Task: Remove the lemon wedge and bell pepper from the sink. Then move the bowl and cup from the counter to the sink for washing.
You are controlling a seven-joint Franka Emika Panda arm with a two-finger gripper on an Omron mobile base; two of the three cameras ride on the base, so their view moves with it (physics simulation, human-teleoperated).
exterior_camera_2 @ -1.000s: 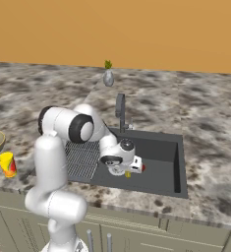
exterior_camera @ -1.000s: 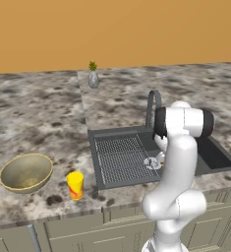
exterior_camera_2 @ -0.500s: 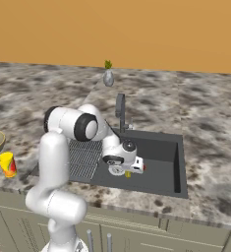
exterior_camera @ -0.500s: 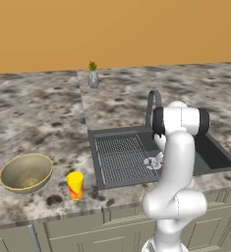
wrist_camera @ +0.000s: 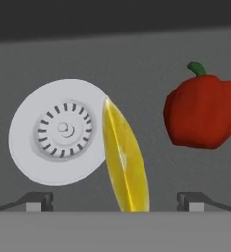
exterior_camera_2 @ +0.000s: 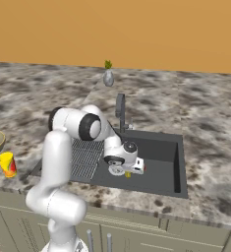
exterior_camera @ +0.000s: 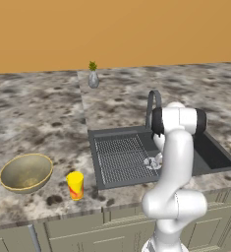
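My gripper (exterior_camera_2: 128, 171) is down inside the dark sink (exterior_camera_2: 161, 156), open, its fingertips (wrist_camera: 38, 201) wide apart. The yellow lemon wedge (wrist_camera: 126, 158) lies between them on the basin floor, untouched, next to the round white drain (wrist_camera: 58, 132). A sliver of the lemon wedge (exterior_camera_2: 128, 174) shows under the hand. To its right the red bell pepper (wrist_camera: 200, 114) with a green stem rests on the floor. On the counter left of the sink stand the olive-gold bowl (exterior_camera: 26, 171) and the yellow cup (exterior_camera: 75, 185).
A ribbed drainboard (exterior_camera: 121, 157) takes up the sink's left half. The grey arched faucet (exterior_camera_2: 120, 112) rises at the back edge, just behind my arm. A grey vase with a green plant (exterior_camera: 93, 78) stands far back on the speckled counter.
The hand has sunk slightly lower into the sink over the lemon wedge. The jaws have stayed wide open, and the bowl and cup have not moved.
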